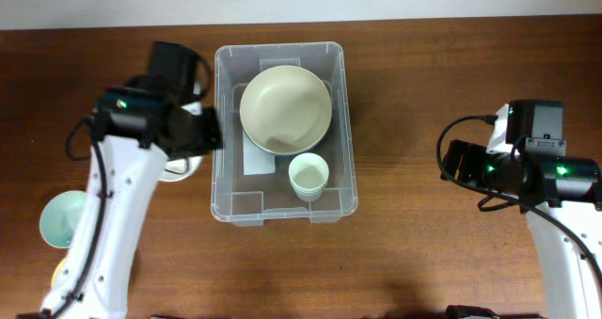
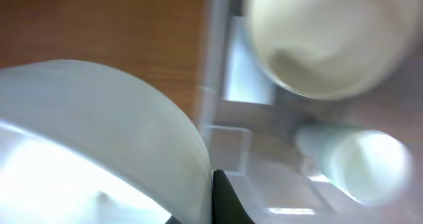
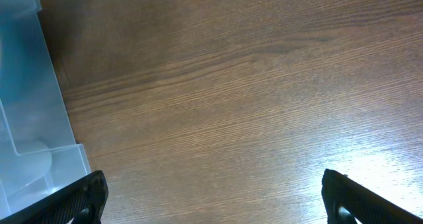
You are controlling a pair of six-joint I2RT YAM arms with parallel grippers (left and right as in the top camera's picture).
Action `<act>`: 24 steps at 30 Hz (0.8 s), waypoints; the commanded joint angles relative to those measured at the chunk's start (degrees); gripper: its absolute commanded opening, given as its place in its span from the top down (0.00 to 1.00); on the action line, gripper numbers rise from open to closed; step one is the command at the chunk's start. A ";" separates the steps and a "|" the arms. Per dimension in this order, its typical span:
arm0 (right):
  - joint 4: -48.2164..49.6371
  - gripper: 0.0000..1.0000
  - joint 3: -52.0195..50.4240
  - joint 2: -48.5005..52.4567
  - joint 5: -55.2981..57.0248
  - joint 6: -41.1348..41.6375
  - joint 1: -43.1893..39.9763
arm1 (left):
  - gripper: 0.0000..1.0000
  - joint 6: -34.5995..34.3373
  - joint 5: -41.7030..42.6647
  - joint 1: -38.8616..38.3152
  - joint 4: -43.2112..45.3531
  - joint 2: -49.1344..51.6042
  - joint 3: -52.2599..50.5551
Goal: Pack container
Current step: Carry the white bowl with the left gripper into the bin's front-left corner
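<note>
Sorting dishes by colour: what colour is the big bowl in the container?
The bowl is cream, best seen overhead.

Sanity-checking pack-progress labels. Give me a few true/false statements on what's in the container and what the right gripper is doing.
1. A cream bowl sits inside the container. True.
2. The small cup stands outside the container. False: it is inside, next to the cream bowl.
3. The right gripper is open over bare table. True.
4. The pale green bowl is packed. False: it sits on the table, left of the container.
</note>
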 commanded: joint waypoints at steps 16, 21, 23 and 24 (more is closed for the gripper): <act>-0.74 0.01 0.22 -0.24 0.90 0.11 0.15 | 0.99 -10.80 1.18 -17.59 2.89 16.24 -0.50; -0.92 0.01 0.22 -0.24 0.92 0.11 0.15 | 0.99 -10.82 2.91 -17.53 4.00 21.88 -0.66; -0.92 0.01 0.22 -0.24 0.92 0.11 0.15 | 0.99 -11.04 3.87 -17.38 4.11 23.34 -0.68; -0.92 0.01 0.22 -0.24 0.92 0.11 0.15 | 0.99 -11.04 4.24 -17.31 4.15 23.93 -0.68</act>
